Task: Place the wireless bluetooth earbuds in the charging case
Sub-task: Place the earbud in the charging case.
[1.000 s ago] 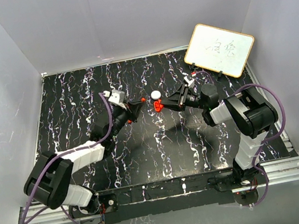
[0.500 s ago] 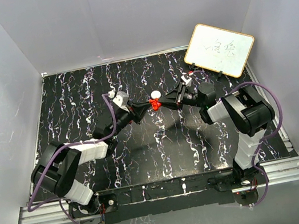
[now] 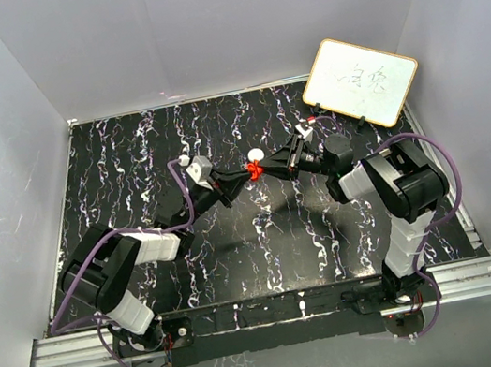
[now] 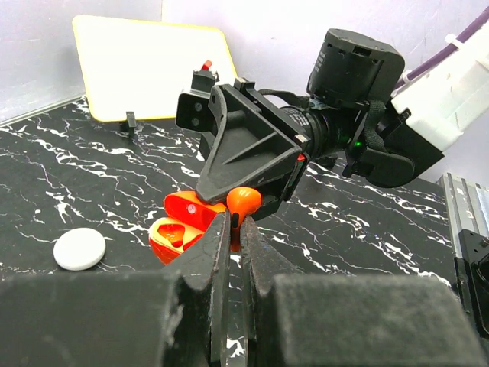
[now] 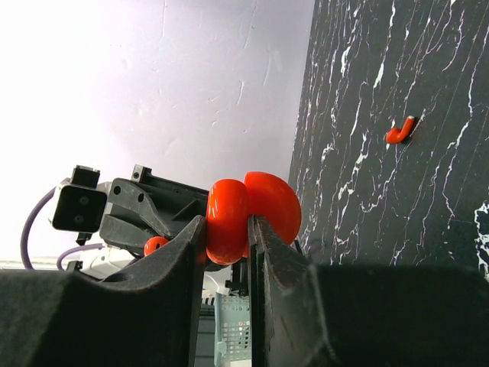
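Observation:
My left gripper (image 4: 235, 222) is shut on a small red earbud (image 4: 243, 202), whose rounded head sticks out past the fingertips. Just beyond it hangs the red charging case (image 4: 182, 223), open, with its hollow wells facing me. My right gripper (image 5: 227, 229) is shut on that case (image 5: 229, 218), its lid (image 5: 273, 200) swung out to the side. From above, both grippers (image 3: 242, 175) (image 3: 271, 167) meet tip to tip over the middle of the table, with the case (image 3: 259, 171) between them. A second red earbud (image 5: 399, 131) lies loose on the black table.
A white coin-sized disc (image 3: 257, 155) lies on the marbled tabletop (image 3: 127, 157) just behind the meeting grippers, also low on the left in the left wrist view (image 4: 79, 250). A propped white board (image 3: 361, 80) stands at the back right. Grey walls enclose three sides.
The left arm has swung right and carried its earbud up to the open case. The right gripper has stayed nearly in place with the case.

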Controlling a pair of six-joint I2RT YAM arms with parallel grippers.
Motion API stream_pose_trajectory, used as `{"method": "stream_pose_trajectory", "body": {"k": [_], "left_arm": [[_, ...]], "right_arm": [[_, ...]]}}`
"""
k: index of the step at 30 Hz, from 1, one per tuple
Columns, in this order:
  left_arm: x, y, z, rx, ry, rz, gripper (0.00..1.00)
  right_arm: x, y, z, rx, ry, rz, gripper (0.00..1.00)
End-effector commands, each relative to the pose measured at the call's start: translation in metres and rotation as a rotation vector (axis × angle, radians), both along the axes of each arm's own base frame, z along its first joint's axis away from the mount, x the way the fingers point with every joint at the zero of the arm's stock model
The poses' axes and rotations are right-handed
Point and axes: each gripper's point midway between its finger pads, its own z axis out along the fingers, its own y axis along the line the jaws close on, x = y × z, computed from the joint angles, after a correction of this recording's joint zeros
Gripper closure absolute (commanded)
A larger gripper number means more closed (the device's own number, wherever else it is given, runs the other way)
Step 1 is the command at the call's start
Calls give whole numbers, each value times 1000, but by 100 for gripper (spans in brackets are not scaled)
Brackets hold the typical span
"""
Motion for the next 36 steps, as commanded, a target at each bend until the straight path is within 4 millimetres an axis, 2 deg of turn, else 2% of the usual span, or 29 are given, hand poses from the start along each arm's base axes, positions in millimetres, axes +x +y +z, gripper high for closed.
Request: {"method": "stream_pose_trajectory", "body": {"k": [1,36], "left_arm": [[-3,0,15,-25,-88,-18,100],[6,-4,9,-14,-137,-14,100]], "right_arm": [[1,4,24,38,-100,14,100],[-11,6,33,77,-106,54,100]]}}
